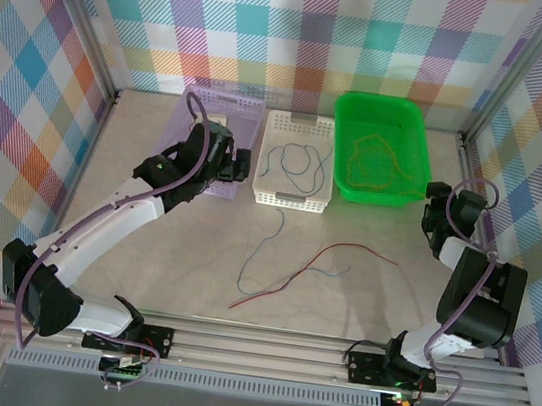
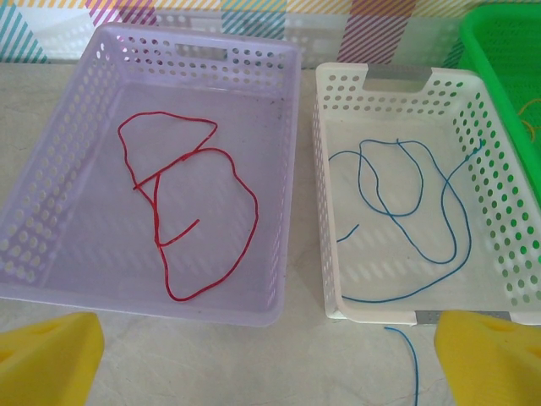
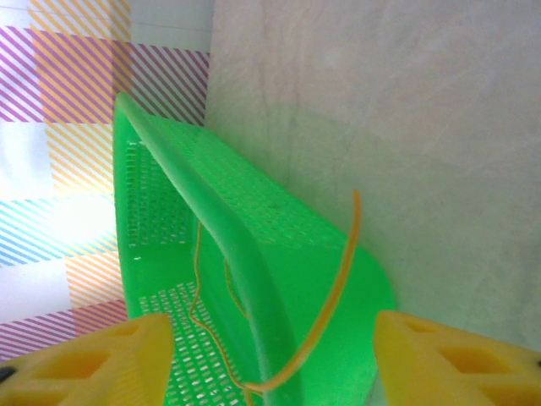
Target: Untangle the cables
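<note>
A pale table (image 1: 359,296) carries three baskets in a row along its far edge, with two arms reaching over them. The left arm (image 1: 118,212) stretches to the purple basket (image 2: 283,178). The right arm (image 1: 475,292) stands folded beside the green basket (image 1: 417,133), and the white basket (image 2: 321,194) sits between the two.

The left gripper (image 2: 270,364) hovers at the near rims of the purple and white baskets, claw wide and holding nothing. The right gripper (image 3: 270,368) is only part open at the green basket's corner, gripping nothing.

A red cable (image 2: 255,216) lies looped in the purple basket, and a blue cable (image 2: 464,245) in the white one. A yellow-orange cable (image 3: 347,254) droops over the green basket's rim. A loose red strand (image 1: 329,254) and a bluish strand (image 1: 262,252) cross on the open table.
</note>
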